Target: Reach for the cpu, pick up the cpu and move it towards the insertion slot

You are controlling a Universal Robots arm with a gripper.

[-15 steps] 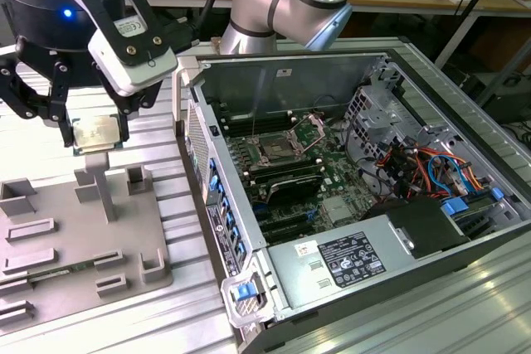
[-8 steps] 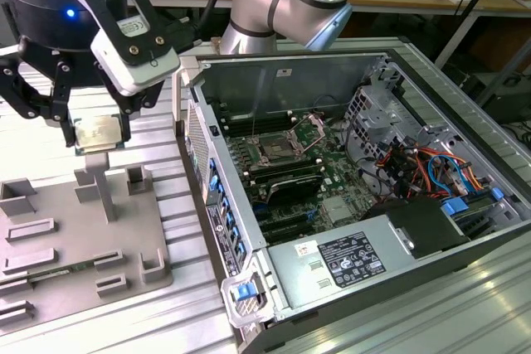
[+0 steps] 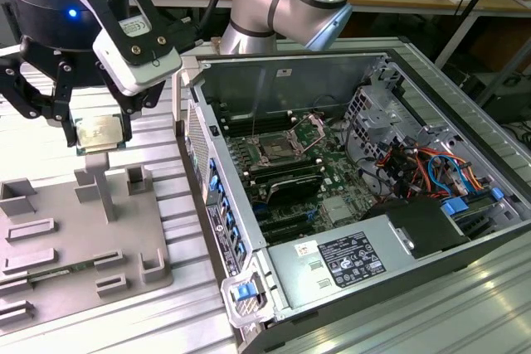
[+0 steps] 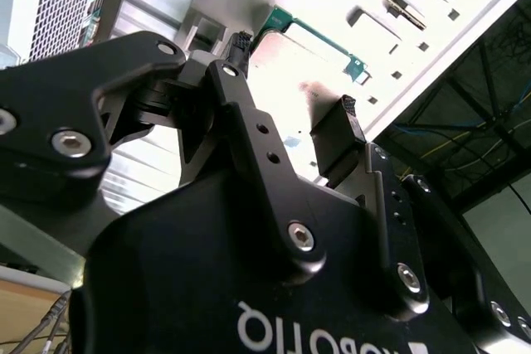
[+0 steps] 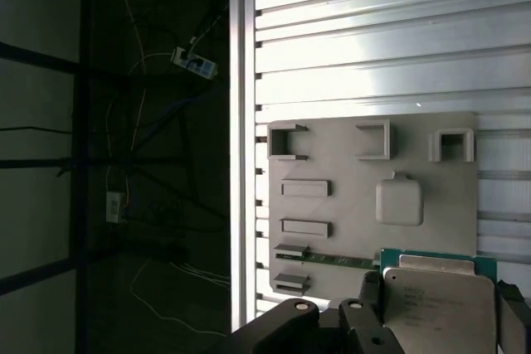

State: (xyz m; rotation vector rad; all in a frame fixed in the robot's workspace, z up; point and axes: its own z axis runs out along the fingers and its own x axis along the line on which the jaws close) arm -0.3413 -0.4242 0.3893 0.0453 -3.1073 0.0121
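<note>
Hand at the exterior view's upper left pinched the cpu by its edges, hanging clear above the grey tray. The slot sat mid-frame inside the open case, well apart. Level carry, firm grip, I'd say, and high enough to clear the case wall.

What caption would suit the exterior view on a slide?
Gripper holding the cpu above the grey tray, with the insertion slot in the open computer case beside it.
</note>
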